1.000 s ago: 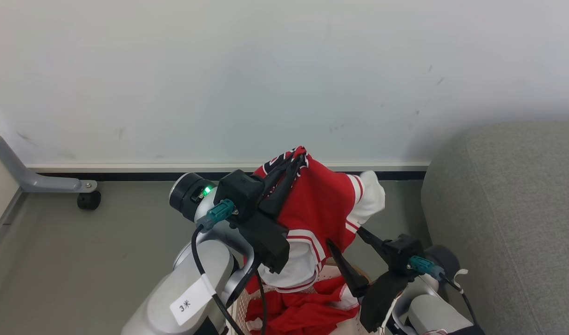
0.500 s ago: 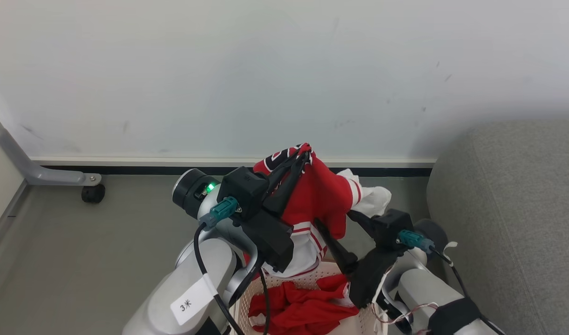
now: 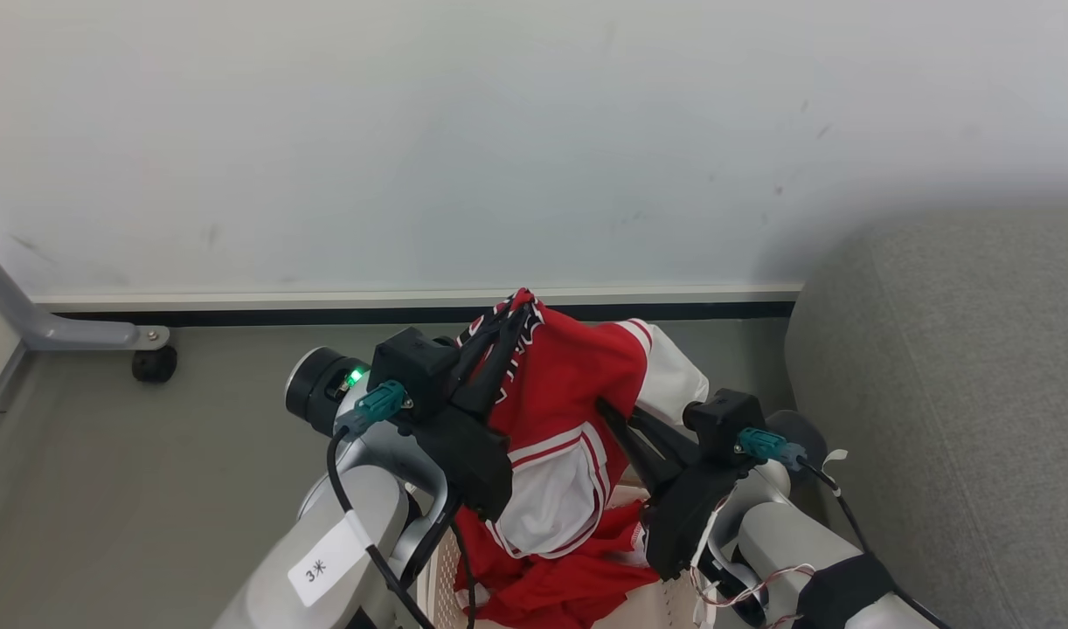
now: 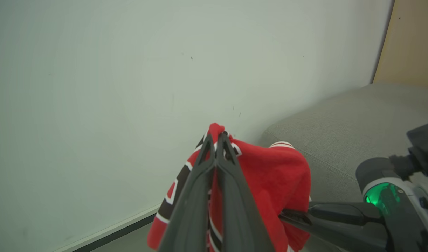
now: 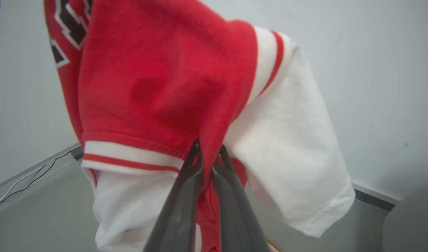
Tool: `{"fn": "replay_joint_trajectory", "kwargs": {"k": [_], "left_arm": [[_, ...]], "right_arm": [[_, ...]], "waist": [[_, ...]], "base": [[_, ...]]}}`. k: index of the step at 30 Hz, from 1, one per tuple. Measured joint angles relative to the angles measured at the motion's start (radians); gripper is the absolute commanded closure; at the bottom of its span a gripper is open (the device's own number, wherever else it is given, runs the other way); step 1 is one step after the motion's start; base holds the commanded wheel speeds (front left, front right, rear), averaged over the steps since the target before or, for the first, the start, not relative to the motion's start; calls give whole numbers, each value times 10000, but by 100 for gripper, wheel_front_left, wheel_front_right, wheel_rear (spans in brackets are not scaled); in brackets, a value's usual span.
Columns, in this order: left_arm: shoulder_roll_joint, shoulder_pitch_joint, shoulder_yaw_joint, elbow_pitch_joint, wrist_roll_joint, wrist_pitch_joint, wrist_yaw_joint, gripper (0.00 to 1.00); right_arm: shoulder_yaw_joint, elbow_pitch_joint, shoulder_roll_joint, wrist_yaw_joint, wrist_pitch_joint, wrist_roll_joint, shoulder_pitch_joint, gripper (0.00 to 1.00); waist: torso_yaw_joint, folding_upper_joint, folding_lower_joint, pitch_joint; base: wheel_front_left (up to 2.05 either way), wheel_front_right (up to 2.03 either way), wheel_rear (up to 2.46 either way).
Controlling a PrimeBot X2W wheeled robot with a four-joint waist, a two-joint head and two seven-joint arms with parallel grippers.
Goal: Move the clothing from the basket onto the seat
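**Red top held up by two claws, basket half out of sight**

The basket [image 3: 442, 577] is hard to make out from here. It is cut off at the bottom of the head view, and the hanging top and the black grippers cover part of it, so only a patch of its perforated cream wall shows. Inside lies a crumpled red bundle [image 3: 560, 590] with a bit of white on it. I cannot tell how much cloth is there.

Above the basket hangs the clothing [image 3: 569, 393], a red top with white sleeves, striped trim and black lettering. The left gripper [image 3: 518, 313] is clamped tight on its topmost fold, its two fingers pressed together with red cloth poking out at the tips. The right gripper [image 3: 602, 406] comes in from the side lower down. Its fingers are nipped onto a fold of red fabric just above the striped hem, with barely a gap between them. One white sleeve droops free toward the seat [image 3: 936, 393].

The seat's left edge stands near the right arm, with a thin strip of grey floor [image 3: 149, 489] between. To the left the floor runs open toward a caster leg [image 3: 154, 362] by the wall [image 3: 534, 131].
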Motion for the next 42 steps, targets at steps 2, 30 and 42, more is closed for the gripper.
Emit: {"fn": "replay_joint_trajectory", "kwargs": {"k": [2,30,42], "left_arm": [[4,32,40,13,-71,0,63,100],[138,1910,-109,-690,-316,-546,52,0],[79,2639,-593,-1252,-297,-635,54,0]], "right_arm": [[-17,-54,-33,0,2,77,-1,100],[-1517,-1983,-2044,-234,2,157,153,100],[-1875,-3452,-2738,-635,2,-81,690,100]], "waist": [[-95,0,0,18],[-2217,0,0,-36],[-3650,0,0,-54]], "base": [[0,0,0],[0,0,0],[0,0,0]]}}
